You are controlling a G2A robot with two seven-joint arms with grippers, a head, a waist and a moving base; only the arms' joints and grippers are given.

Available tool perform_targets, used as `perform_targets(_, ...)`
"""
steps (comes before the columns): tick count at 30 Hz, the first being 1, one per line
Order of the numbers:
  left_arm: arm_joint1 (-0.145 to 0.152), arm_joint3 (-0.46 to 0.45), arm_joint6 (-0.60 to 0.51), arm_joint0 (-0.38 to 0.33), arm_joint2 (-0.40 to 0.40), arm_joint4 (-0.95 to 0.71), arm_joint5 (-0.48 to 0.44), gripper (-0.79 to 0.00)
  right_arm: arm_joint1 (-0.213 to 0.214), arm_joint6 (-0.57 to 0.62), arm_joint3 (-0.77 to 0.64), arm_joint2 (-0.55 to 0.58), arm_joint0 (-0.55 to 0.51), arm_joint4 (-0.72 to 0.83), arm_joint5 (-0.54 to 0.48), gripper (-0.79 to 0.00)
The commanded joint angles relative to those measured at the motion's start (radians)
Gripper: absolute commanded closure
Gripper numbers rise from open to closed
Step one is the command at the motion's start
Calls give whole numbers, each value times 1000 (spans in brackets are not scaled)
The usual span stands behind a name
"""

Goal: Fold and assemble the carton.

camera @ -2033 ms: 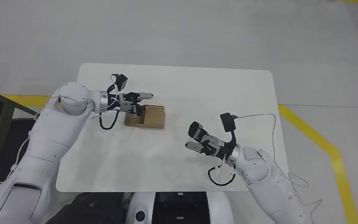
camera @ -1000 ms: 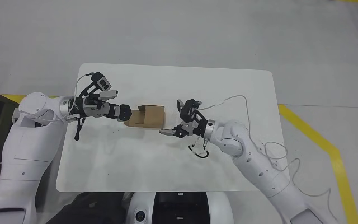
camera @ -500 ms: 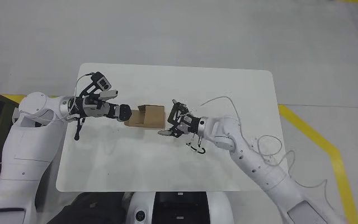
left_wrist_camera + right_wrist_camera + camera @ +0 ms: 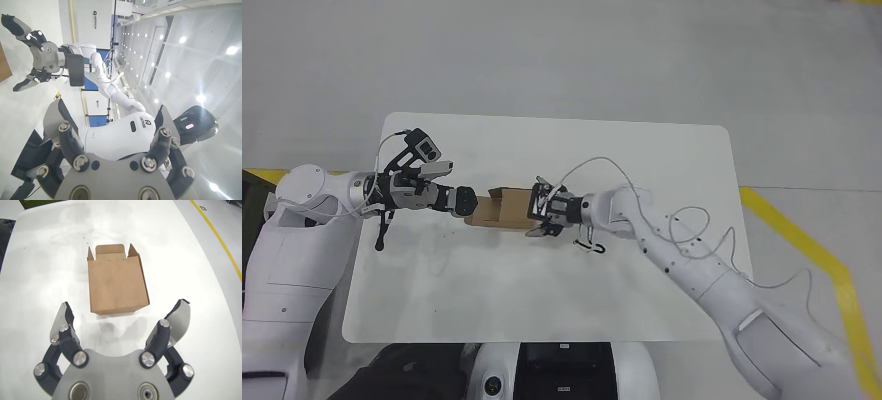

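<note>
A brown carton [image 4: 504,208] lies on its side on the white table [image 4: 642,150]. In the right wrist view the carton [image 4: 115,283] has its closed end nearest and its flaps standing open at the far end. My right gripper [image 4: 123,311] is open, its fingertips just short of the closed end, one to each side. From above, the right gripper [image 4: 536,210] sits at the carton's right end. My left gripper [image 4: 460,200] is at the flap end and is open [image 4: 111,113] with nothing between its fingers. A sliver of the carton [image 4: 4,64] shows there too.
Loose cables loop off the right arm, with a black loop [image 4: 592,246] hanging from the wrist just right of the gripper. Bare table surrounds the carton. A yellow floor line [image 4: 802,240] runs past the table's right side.
My right arm has swung left across the table until its open gripper reached the carton's right end. Over the last second the left arm and the carton have stayed still.
</note>
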Motion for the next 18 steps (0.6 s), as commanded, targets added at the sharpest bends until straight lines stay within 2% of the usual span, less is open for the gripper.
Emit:
perform_targets(1,0,0,0,0,0,0,0,-785,-20,-18,45,-18,19,15,-15,-785)
perform_targets(8,0,0,0,0,0,0,0,-785,-67,-80,149,-52,56,25,-30,-785)
perform_targets(15,0,0,0,0,0,0,0,-785,-92,-117,213,-65,70,4,-34,-785)
perform_targets(18,0,0,0,0,0,0,0,-785,-100,-133,231,-66,73,1,-35,-757)
